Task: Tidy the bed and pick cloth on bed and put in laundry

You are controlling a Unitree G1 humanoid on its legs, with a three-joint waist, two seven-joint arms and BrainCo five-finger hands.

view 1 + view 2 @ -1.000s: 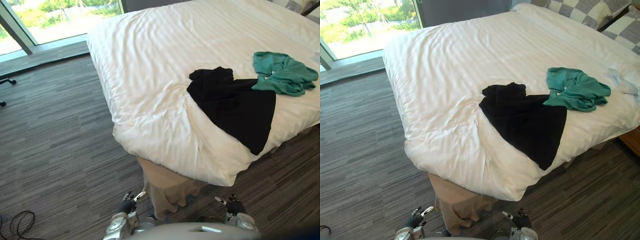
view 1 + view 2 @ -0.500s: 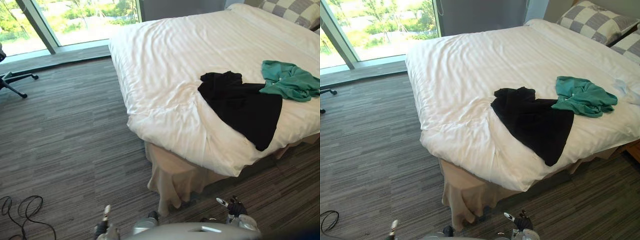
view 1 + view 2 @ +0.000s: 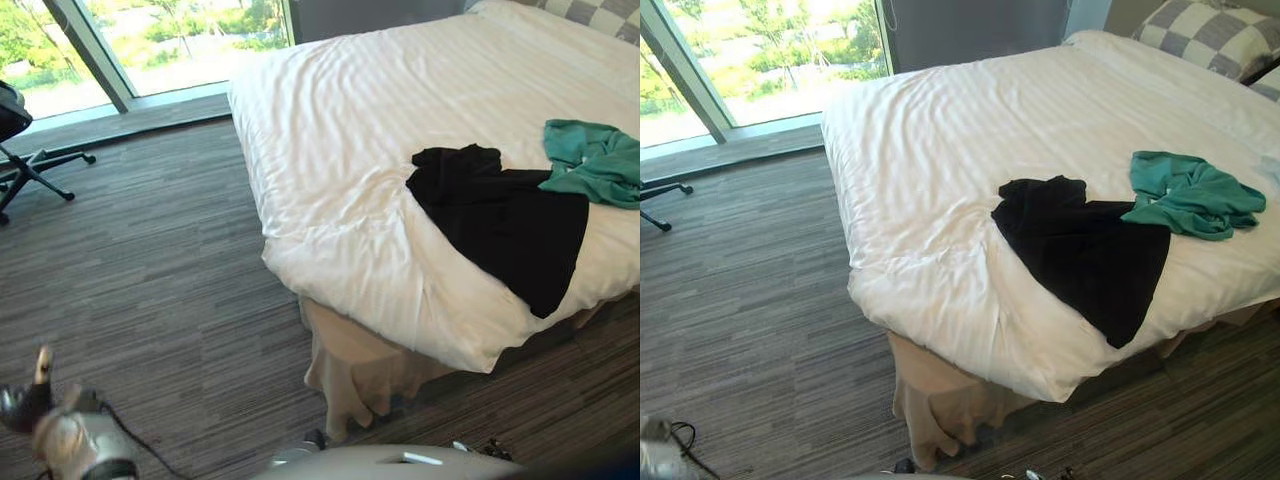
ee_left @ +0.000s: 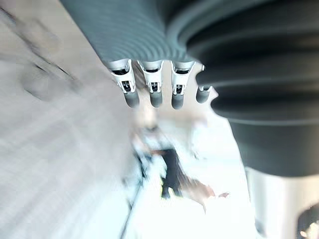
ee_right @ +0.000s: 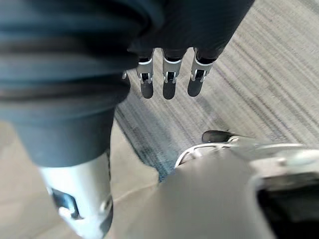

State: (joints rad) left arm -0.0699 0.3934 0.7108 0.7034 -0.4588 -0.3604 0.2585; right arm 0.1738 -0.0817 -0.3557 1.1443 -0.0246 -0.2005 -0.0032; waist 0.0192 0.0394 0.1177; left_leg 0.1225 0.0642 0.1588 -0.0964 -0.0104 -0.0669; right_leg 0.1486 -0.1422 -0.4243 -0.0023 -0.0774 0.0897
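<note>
Clothes for the laundry lie on the white-duveted bed. A black garment is spread near the foot corner, reaching toward the near edge. A teal garment is bunched beside it, touching its upper edge. A checked pillow sits at the head, and a beige bed skirt hangs below the corner onto the grey carpet.

Your left hand is raised high over the carpet, well apart from the bed. Its wrist view shows the fingers straight, holding nothing. Your right hand hangs above the carpet, fingers loosely extended and empty. An office chair stands by the window.
</note>
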